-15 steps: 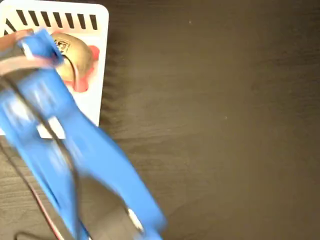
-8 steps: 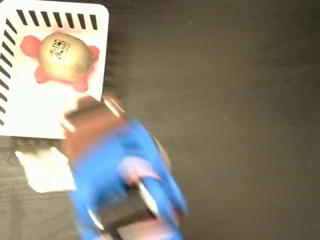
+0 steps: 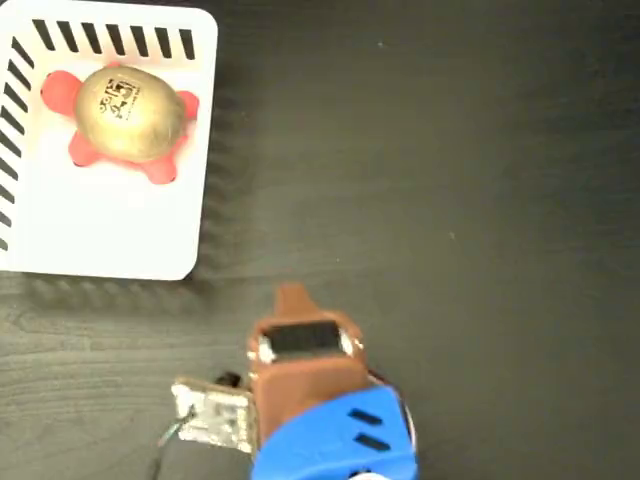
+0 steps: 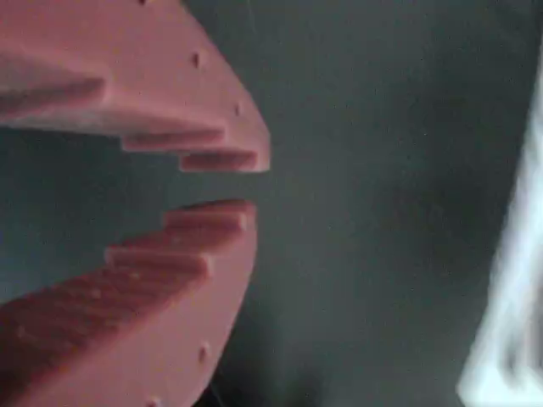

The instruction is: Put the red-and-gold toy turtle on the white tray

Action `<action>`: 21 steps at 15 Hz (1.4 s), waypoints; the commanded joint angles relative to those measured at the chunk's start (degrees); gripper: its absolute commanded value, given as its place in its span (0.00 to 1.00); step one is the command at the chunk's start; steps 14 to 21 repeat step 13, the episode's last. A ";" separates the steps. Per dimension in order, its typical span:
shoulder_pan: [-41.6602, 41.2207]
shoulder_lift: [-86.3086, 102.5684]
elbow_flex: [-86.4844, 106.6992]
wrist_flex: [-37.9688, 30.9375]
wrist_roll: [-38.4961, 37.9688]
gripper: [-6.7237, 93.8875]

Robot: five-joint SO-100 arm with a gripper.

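The red-and-gold toy turtle [image 3: 128, 112] lies on the white tray [image 3: 120, 230] at the top left of the fixed view, near the tray's striped far edge. My gripper [image 3: 290, 297] is well away from it, low in the middle of the picture over the dark table, with its brown tip pointing up the picture. In the wrist view the gripper [image 4: 246, 185] shows two reddish toothed fingers [image 4: 195, 110] with a narrow gap at their tips. Nothing is between them.
The blue arm [image 3: 340, 440] and a small circuit board [image 3: 212, 415] with wires sit at the bottom edge. Dark wood table [image 3: 450, 200] fills the right side. A blurred white edge [image 4: 509, 322] shows at the right of the wrist view.
The gripper has left the turtle on the tray and pulled back down and to the right. The turtle, partly covered a second ago, now lies in full view.
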 commanded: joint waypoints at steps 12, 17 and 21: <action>0.79 3.16 5.98 2.99 2.90 0.07; 0.79 3.16 5.98 2.99 2.90 0.07; 0.79 3.16 5.98 2.99 2.90 0.07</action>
